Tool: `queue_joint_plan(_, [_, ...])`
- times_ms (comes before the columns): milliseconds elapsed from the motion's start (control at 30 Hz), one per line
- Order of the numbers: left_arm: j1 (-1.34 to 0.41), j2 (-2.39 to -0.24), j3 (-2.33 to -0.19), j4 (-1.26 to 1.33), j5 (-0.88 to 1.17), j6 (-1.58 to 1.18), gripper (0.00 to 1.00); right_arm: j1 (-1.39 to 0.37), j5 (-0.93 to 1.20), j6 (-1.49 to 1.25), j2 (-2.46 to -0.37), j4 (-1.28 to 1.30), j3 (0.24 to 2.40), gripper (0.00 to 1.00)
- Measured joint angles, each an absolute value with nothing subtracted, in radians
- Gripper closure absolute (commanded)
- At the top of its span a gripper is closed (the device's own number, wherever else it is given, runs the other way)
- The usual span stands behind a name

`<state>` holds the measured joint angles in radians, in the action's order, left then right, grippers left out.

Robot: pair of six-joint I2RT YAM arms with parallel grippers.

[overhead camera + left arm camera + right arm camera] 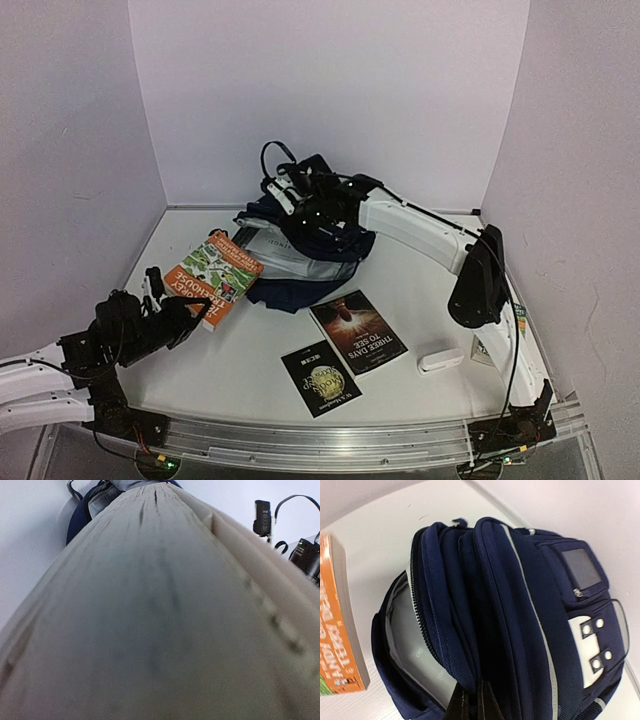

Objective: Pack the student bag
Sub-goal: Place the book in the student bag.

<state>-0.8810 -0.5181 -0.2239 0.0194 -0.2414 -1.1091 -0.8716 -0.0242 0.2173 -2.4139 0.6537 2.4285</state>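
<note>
The student bag [312,252], navy with a thin white stripe and a grey label, lies at the back centre with its mouth open, showing grey lining [415,645]. My right gripper [298,212] reaches over it. In the right wrist view the right gripper [474,704] is shut on the navy rim of the student bag [520,605] beside the zip. An orange paperback [213,275] is tilted up left of the bag. My left gripper [168,298] is shut on its near end. Its page edges [160,620] fill the left wrist view and hide the fingers.
A dark book titled "Three Days to See" [357,331] and a smaller black book [320,378] lie in front of the bag. A small white box [441,361] sits near the right arm. White walls close in the back and both sides.
</note>
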Motion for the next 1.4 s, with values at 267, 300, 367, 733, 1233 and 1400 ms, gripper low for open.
queue_joint_plan(267, [-0.882, -0.766, -0.189, 0.273, -0.201, -1.144, 1.00, -0.859, -0.024, 0.216, -2.391, 0.652, 2.456, 1.00])
queue_joint_plan(300, [-0.882, -0.825, -0.191, 0.326, -0.203, -1.155, 1.00, -0.859, -0.024, 0.216, -2.391, 0.652, 2.458, 1.00])
queue_joint_plan(367, [-0.882, -0.932, -0.203, 0.406, -0.204, -1.169, 1.00, -0.859, -0.023, 0.215, -2.391, 0.653, 2.461, 1.00])
queue_joint_plan(733, [-0.877, -1.465, -0.394, 0.893, -0.189, -1.294, 1.00, -0.858, -0.004, 0.201, -2.391, 0.653, 2.463, 1.00])
queue_joint_plan(1233, [-0.736, -1.679, -0.640, 0.865, -0.158, -1.508, 1.00, -0.849, 0.047, 0.178, -2.337, 0.660, 2.462, 1.00])
queue_joint_plan(1400, [-0.694, -1.842, -0.751, 0.856, -0.080, -1.550, 0.92, -0.849, 0.054, 0.178, -2.337, 0.667, 2.460, 1.00])
